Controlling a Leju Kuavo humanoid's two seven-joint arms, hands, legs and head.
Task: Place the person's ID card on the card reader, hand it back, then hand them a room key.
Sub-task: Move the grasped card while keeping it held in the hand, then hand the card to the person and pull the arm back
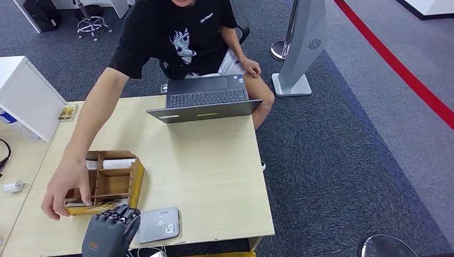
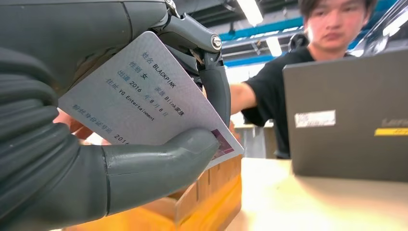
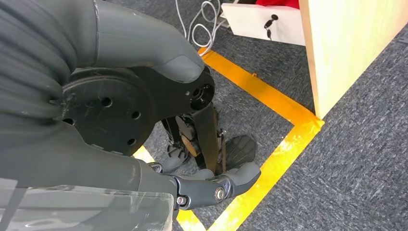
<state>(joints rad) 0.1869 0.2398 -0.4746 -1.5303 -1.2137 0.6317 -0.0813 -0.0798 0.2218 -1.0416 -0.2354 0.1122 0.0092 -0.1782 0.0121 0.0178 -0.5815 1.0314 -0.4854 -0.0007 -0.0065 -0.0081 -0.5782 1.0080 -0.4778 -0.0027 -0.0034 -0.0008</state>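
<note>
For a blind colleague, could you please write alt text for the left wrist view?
The left robot hand holds a white ID card with printed text between thumb and fingers, above a wooden organizer on a light table. Behind it, a person in a black shirt sits beyond a dark laptop.

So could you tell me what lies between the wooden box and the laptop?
Nothing: in the head view the tabletop between the wooden box and the laptop is bare.
</note>
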